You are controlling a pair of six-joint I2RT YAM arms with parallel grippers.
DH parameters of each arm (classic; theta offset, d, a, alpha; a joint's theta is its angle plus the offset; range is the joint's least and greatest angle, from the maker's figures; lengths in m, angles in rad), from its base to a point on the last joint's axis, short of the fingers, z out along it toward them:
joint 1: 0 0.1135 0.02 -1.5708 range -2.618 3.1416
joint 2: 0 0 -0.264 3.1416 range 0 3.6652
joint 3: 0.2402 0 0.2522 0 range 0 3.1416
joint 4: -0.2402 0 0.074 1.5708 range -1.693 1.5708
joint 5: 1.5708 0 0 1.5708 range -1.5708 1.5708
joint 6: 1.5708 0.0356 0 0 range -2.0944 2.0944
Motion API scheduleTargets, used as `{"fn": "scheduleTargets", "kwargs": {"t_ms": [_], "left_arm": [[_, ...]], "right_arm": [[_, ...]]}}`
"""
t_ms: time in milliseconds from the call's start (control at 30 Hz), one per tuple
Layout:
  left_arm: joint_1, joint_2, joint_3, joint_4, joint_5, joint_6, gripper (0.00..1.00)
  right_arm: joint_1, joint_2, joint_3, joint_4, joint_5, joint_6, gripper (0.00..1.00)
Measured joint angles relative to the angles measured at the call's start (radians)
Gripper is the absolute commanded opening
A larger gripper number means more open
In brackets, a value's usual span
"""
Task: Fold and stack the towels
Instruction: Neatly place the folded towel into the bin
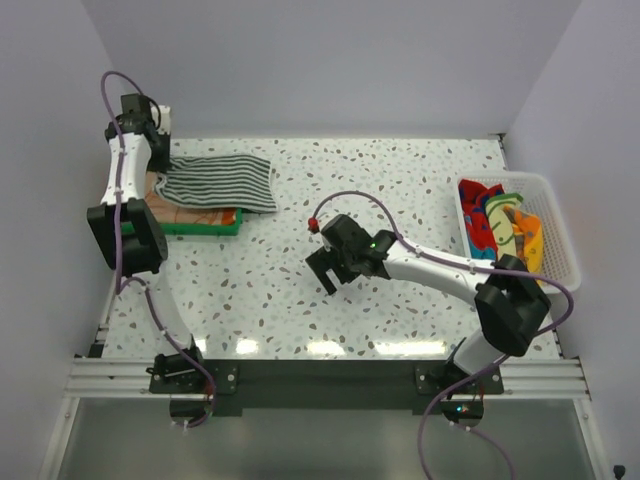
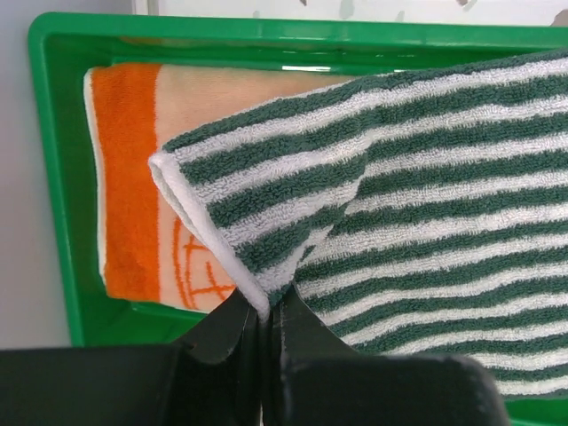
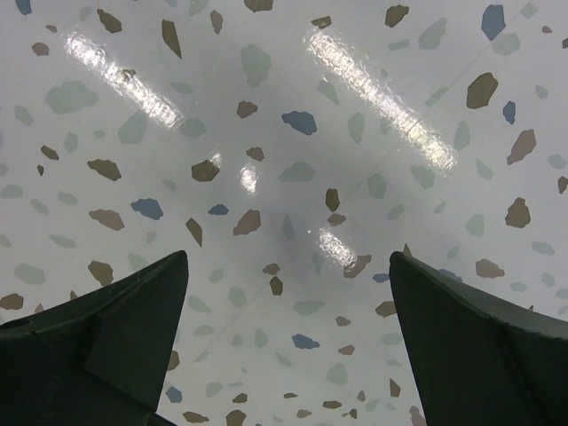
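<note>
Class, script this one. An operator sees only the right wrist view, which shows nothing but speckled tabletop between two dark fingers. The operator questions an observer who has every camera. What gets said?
Operator: My right pincer shows no cloth at all. Where are the towels?
Observer: Several colourful towels are bunched in a white basket at the right edge of the table.
Operator: What is the other arm doing?
Observer: The left pincer is shut on the white-edged corner of a striped towel. That towel is draped across a green tray with an orange towel lying in it.
</note>
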Motion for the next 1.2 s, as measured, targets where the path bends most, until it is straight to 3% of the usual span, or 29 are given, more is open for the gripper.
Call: {"fn": "scheduleTargets", "kwargs": {"t_ms": [267,533,1200], "left_arm": [[0.023,0.000,0.002,-0.003,0.017,0.115,0.00],[0.020,0.006,-0.002,0.011,-0.078,0.200,0.00],[0.020,0.050,-0.054,0.212,-0.219,0.343,0.00]], "right_arm": [[0.000,0.056,0.088,-0.043,0.001,-0.005,0.99],[-0.001,0.091,0.140,-0.091,0.002,-0.010,0.99],[-0.002,0.130,0.175,-0.124,0.002,-0.011,0.99]]}}
